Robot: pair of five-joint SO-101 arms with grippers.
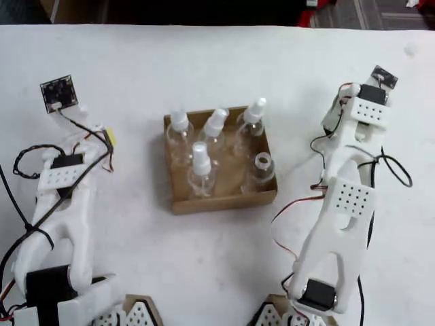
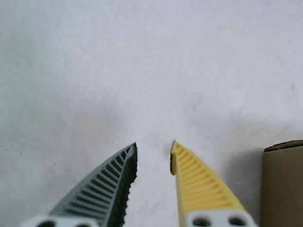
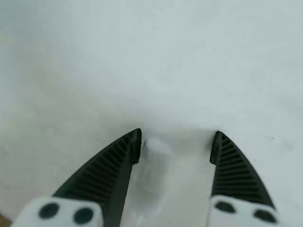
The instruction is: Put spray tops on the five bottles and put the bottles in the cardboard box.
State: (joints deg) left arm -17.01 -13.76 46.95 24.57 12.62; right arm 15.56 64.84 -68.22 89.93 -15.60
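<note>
The cardboard box [image 1: 221, 200] stands mid-table with five clear bottles upright in it. Three in the back row [image 1: 179, 132] [image 1: 215, 129] [image 1: 251, 122] and one at the front [image 1: 201, 170] carry white spray tops. The bottle at the front right [image 1: 261, 166] has a bare neck. A white spray top [image 3: 154, 158] lies on the table between the black fingers of my right gripper [image 3: 175, 135], which is open and close above it, to the right of the box [image 1: 340, 109]. My left gripper [image 2: 154, 144] is open with nothing in it, left of the box [image 1: 103, 137], whose corner [image 2: 284, 182] is beside its yellow finger.
White table [image 1: 217, 61] stretches bare behind the box and between the arms. Cables hang along both arms [image 1: 27, 166] [image 1: 394, 170]. The arm bases [image 1: 136, 314] [image 1: 285, 316] sit at the front edge.
</note>
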